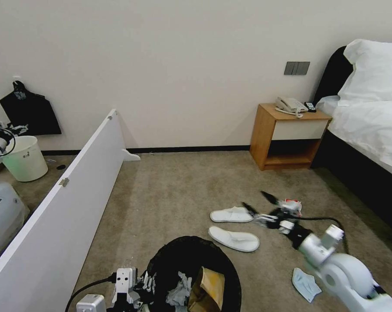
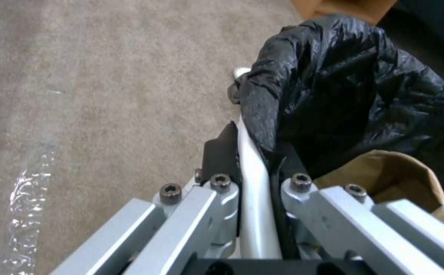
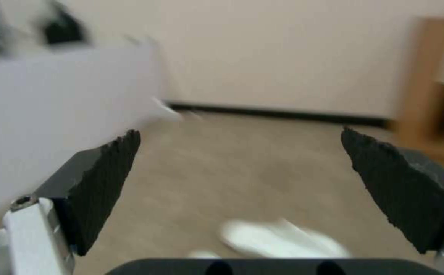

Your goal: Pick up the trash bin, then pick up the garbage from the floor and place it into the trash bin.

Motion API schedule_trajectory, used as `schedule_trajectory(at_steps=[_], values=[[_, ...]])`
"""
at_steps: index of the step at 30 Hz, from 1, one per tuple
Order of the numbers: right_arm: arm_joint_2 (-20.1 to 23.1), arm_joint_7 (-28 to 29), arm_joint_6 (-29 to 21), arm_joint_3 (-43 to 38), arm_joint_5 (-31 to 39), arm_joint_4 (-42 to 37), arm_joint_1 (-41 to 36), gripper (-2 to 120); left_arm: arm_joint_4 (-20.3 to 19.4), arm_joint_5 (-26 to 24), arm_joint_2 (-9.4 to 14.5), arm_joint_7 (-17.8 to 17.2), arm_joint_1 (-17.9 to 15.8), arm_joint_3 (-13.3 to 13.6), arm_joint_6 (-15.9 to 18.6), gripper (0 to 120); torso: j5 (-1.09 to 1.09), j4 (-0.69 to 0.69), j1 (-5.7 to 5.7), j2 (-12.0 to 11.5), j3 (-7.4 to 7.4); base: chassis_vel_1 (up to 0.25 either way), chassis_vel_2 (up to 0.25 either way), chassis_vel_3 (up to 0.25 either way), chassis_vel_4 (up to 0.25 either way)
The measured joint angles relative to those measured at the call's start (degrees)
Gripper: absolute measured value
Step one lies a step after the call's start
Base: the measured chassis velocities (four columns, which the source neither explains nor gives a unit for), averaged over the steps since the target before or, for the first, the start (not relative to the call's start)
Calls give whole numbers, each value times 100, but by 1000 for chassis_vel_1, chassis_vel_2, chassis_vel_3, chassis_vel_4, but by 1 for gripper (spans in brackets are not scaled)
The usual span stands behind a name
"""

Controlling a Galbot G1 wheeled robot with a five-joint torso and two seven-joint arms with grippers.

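Carpet point(image 1: 178, 190): left tool point(image 2: 255, 160) clamps bin rim point(image 2: 252, 183).

The trash bin point(image 1: 191, 264) is white under a glossy black liner; brown cardboard point(image 1: 209, 284) and pale crumpled paper show inside it. Two slippers point(image 1: 233, 225) are plain white on beige carpet point(image 1: 174, 195). A mask point(image 1: 305, 284) is pale blue. The packet point(image 1: 291, 204) just beyond the right hand point(image 1: 259, 206) is red and white. That hand's pads point(image 3: 105, 183) are matt black.
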State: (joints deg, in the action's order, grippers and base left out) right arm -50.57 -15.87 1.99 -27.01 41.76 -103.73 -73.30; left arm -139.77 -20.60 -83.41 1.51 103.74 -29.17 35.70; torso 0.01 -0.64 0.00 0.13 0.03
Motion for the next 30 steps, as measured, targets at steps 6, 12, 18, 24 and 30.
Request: schedule_trajectory(at_steps=[6, 12, 18, 24, 30], values=[[-379, 113, -85, -681, -885, 1328, -279, 100, 27, -71, 61, 3, -55, -23, -1, 4, -1, 4, 0, 0, 0, 0, 0, 0, 0], [-817, 123, -12, -848, -1329, 2688, -55, 100, 29, -119, 105, 7, -58, -52, -1, 4, -1, 4, 0, 0, 0, 0, 0, 0, 0], [-1448, 466, -135, -804, -1466, 3685, 261, 100, 43, -129, 103, 7, -78, -48, 0, 4, 0, 4, 0, 0, 0, 0, 0, 0, 0], [-1817, 658, -366, -673, -1545, 4075, 367, 100, 47, -119, 91, 6, -71, -48, 3, 4, -1, 3, 0, 0, 0, 0, 0, 0, 0], [-1957, 1058, -663, -639, -1721, 4227, 443, 100, 36, -117, 84, 5, -38, -70, 5, 4, -1, 3, 0, 0, 0, 0, 0, 0, 0]])
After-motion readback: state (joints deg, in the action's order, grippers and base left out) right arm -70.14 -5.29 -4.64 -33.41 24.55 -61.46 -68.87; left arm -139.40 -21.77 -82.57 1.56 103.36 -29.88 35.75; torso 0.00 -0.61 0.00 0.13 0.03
